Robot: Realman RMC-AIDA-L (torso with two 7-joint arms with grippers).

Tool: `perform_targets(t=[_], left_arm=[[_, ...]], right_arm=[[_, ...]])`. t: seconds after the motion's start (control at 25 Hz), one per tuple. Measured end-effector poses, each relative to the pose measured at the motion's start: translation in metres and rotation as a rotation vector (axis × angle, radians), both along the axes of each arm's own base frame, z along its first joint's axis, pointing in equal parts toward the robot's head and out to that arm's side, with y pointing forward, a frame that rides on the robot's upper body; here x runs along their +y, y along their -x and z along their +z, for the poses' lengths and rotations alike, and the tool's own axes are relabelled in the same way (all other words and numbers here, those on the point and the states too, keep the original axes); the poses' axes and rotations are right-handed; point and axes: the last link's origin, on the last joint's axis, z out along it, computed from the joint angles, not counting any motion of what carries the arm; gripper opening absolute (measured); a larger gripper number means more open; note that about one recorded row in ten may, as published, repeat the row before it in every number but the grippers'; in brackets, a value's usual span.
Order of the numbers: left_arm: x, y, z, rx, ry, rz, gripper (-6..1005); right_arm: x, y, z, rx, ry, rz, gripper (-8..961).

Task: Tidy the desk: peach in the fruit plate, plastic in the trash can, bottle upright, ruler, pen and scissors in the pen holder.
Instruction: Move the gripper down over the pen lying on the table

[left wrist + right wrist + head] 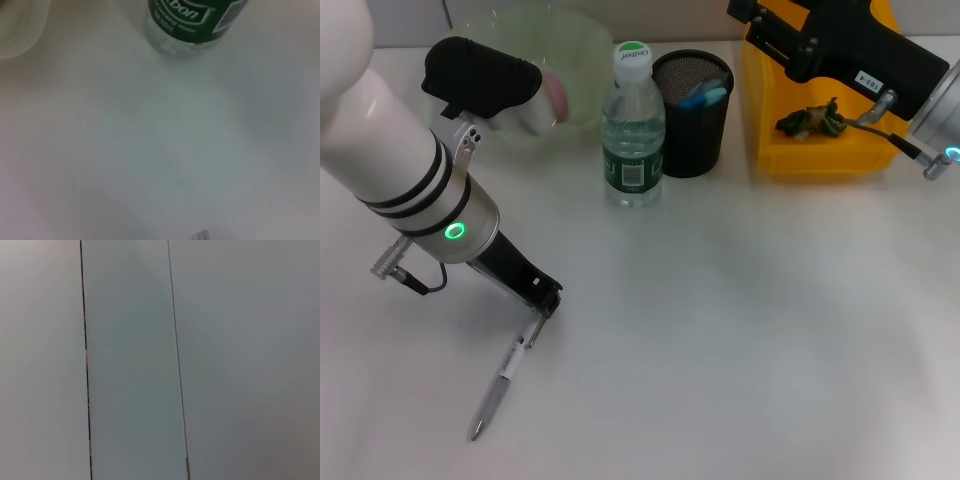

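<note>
Head view shows the left gripper (542, 305) pinching the pen (502, 378) at its 7 o'clock; lift it level, then tip it upright over the holder (692, 112).

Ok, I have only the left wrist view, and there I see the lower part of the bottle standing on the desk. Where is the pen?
Observer: The pen is at the front left of the desk. The left gripper is at its far end.
Operator: Is something already in the black cup?
Observer: Yes, the light blue scissors stick out of the pen holder, just right of the bottle.
Operator: And the other arm?
Observer: The right gripper hangs over the yellow trash can at the back right.
</note>
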Motion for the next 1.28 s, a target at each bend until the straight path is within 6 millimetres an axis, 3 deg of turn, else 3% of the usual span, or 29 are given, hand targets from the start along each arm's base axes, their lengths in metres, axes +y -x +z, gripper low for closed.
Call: perform_targets(t=[0.28,0.72,0.92,0.96,1.16,1.28], left_arm=[[0.0002,-0.0009,-0.0002,0.007,0.005,0.001,187],[0.0008,0.0019,-0.0005,0.008,0.003,0.016,333],[0.0014,0.0032,0.0006,0.022,0.001,0.015,418],[0.0016,0.0035,0.0007,0.030,0.002,0.013,555],[0.0020,0.0032,0.0004,0.034,0.004,0.013,667],[0.0019,0.0038,0.0000,0.035,0.006,0.016,664]], right_arm=[[0.0028,0.0017,-0.0006,-0.005,-0.001,-0.003,482],[0.0050,0.0019,-0.0007,-0.009,-0.005,-0.011,482],[0.0057,0.0030,-0.0007,-0.009,-0.005,-0.009,482],[0.0058,0.0031,-0.0007,-0.009,-0.005,-0.009,482],[0.0069,0.0050,-0.0007,-0.009,-0.005,-0.004,482],[0.0075,0.0058,-0.0007,-0.010,-0.005,-0.003,482]])
